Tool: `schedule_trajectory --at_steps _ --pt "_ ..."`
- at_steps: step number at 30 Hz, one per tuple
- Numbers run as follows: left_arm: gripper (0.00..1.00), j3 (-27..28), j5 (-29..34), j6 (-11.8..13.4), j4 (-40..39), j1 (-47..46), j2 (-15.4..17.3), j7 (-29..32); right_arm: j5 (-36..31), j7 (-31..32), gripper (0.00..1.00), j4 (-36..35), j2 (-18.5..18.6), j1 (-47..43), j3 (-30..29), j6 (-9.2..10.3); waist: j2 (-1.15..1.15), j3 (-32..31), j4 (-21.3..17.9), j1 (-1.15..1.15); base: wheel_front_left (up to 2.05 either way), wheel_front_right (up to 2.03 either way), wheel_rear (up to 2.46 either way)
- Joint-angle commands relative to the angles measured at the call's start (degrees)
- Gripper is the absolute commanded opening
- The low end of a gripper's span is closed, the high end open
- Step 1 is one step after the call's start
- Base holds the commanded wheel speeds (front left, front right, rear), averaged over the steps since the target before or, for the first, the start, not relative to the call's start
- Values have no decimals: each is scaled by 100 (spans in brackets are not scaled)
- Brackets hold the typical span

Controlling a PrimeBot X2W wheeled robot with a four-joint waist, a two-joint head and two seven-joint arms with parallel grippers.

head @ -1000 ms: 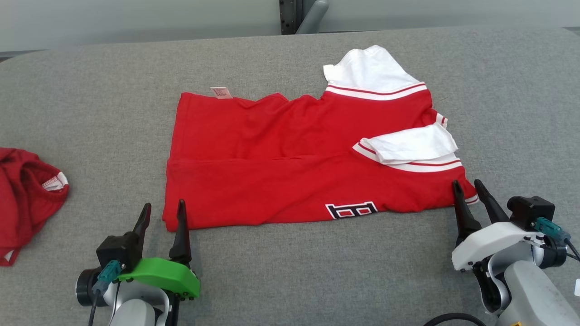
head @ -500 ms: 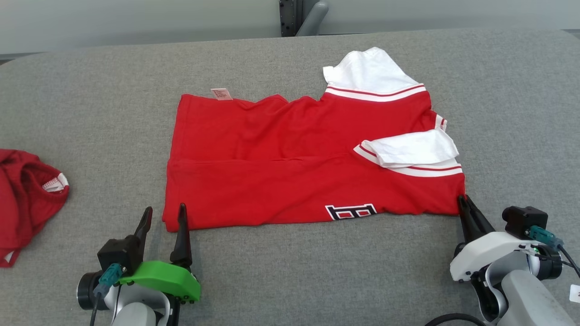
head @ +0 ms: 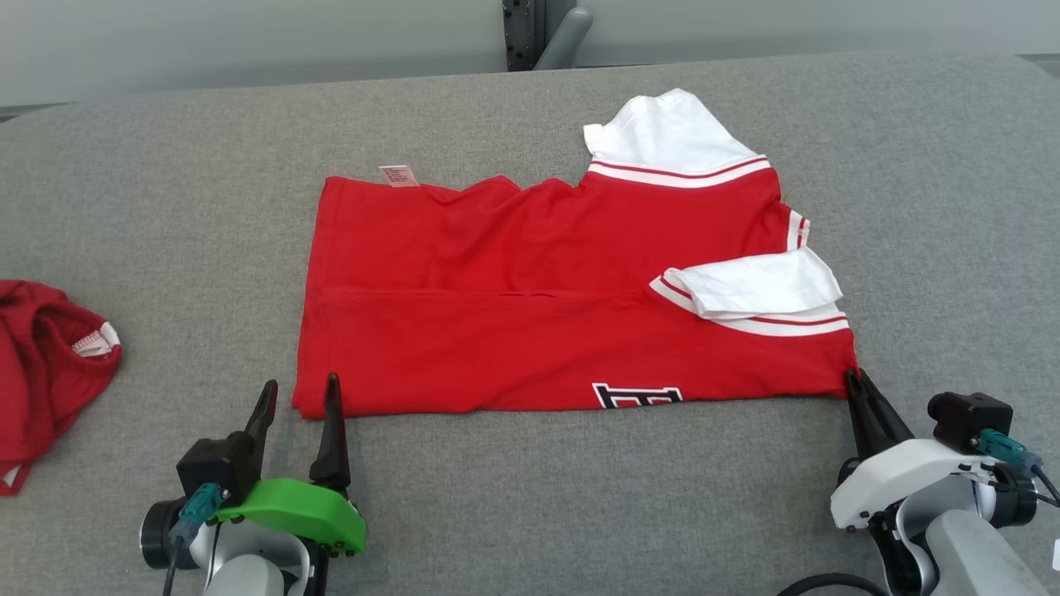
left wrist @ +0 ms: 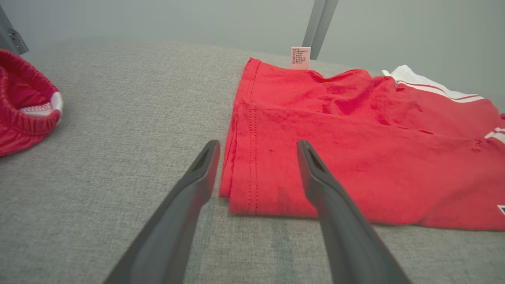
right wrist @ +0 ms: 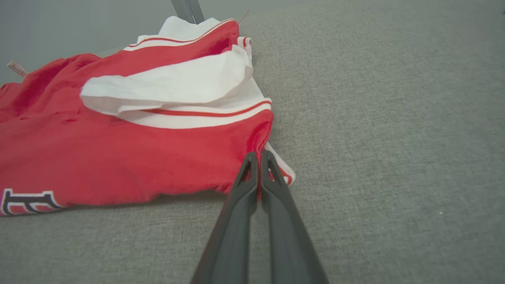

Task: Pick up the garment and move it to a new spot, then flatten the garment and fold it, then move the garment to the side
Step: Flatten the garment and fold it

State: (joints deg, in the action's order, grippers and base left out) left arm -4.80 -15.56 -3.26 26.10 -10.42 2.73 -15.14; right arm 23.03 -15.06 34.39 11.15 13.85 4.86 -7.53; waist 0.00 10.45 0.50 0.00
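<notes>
The garment (head: 538, 290), a red shirt with white sleeves, lies in the middle of the grey table (head: 166, 207), already doubled lengthwise, with its folded edge towards the robot. The left gripper (head: 301, 382) stands with its fingers apart, straddling the near left corner: in the left wrist view one finger is over the table just beside the hem and the other is over the cloth. The right gripper (head: 853, 379) has its fingers pressed together on the near right corner, with red cloth showing between them in the right wrist view. The fabric appears to be a light, limp knit: expect it to sag between grip points and to slide easily on the table. Take hold at both near corners and pinch all layers. The loose white sleeve (head: 762, 285) on top is likely to shift when lifted. A second red cloth (head: 41, 372) lies well apart at the left.
</notes>
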Motion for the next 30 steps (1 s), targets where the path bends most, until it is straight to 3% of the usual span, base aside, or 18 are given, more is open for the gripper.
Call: schedule_trajectory --at_steps 1,30 --pt "100 27 -64 12 7 59 31 1 11 -16 0 -50 29 -91 11 8 0 16 -33 0 0 0 0" --pt "100 345 -51 -157 746 -463 30 1 59 -16 0 -255 102 164 235 8 0 393 -234 0 0 0 0"
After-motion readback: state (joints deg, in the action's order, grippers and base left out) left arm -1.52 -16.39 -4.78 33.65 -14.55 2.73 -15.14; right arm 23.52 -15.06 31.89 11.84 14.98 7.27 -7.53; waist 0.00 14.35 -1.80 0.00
